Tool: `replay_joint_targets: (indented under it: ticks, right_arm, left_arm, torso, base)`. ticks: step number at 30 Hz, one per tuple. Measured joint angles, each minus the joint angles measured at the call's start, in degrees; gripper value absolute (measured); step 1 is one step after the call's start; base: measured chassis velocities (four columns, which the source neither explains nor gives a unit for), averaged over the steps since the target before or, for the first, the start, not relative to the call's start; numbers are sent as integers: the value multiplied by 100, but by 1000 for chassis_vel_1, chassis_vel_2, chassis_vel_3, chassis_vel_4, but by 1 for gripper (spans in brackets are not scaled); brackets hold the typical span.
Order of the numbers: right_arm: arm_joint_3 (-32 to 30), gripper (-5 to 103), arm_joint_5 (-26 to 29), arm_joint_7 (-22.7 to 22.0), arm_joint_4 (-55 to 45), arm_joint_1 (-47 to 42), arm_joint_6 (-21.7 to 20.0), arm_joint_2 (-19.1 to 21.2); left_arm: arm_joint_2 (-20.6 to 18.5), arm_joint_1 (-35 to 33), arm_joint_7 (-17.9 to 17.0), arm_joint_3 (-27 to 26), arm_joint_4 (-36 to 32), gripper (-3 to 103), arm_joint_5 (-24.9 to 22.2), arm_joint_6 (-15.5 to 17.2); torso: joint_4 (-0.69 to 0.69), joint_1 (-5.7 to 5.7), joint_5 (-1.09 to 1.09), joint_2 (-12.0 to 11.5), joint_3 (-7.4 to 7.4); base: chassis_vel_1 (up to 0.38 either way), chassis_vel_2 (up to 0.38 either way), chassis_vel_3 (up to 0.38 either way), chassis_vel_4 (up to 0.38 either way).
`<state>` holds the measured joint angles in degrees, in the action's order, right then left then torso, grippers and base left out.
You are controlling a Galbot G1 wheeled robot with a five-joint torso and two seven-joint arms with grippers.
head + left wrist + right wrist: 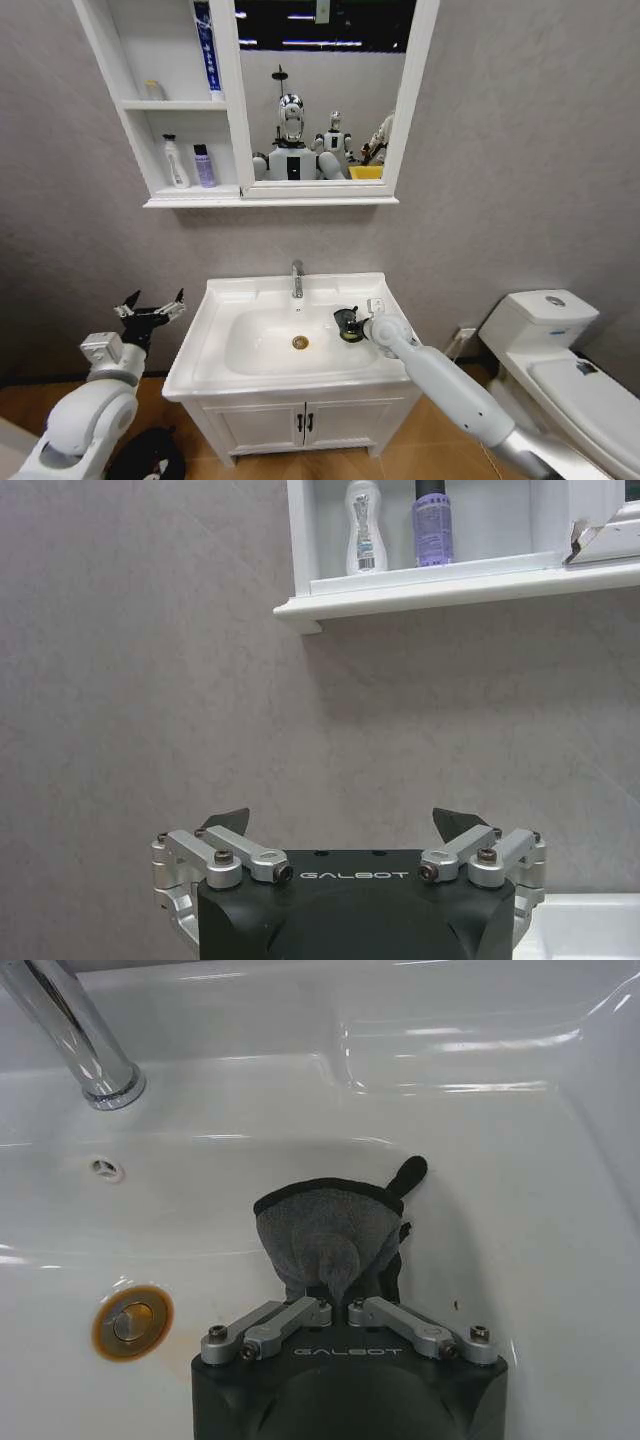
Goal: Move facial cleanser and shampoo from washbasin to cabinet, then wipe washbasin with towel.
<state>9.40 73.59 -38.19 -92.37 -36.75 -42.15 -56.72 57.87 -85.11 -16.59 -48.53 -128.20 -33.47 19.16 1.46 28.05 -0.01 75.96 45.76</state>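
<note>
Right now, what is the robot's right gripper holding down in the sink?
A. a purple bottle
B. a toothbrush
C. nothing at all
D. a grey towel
D: the right gripper is shut on the grey towel, pressed against the washbasin bowl near the drain.

Fuzzy cloth towel point(330, 1235), glossy ceramic washbasin point(520, 1110).

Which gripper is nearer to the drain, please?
Right. The right gripper is inside the washbasin, holding the towel beside the drain; the left gripper hangs open outside the washbasin's left edge.
</note>
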Motion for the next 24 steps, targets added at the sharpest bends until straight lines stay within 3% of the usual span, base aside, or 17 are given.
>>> replay_joint_targets:
  ticks: [11,24]
  right_arm:
    - [68,2,-45,88,352,-16,1,-81]
    - [71,2,-321,451,754,-90,2,-483]
  left_arm:
    - [126,17,25,134,-39,100,105,-18]
    - [73,-18,28,66,-142,100,89,-18]
  torso:
    - [0,0,1,0,0]
    - [0,0,0,0,0]
  base:
    - [0,0,0,0]
    - [0,0,0,0]
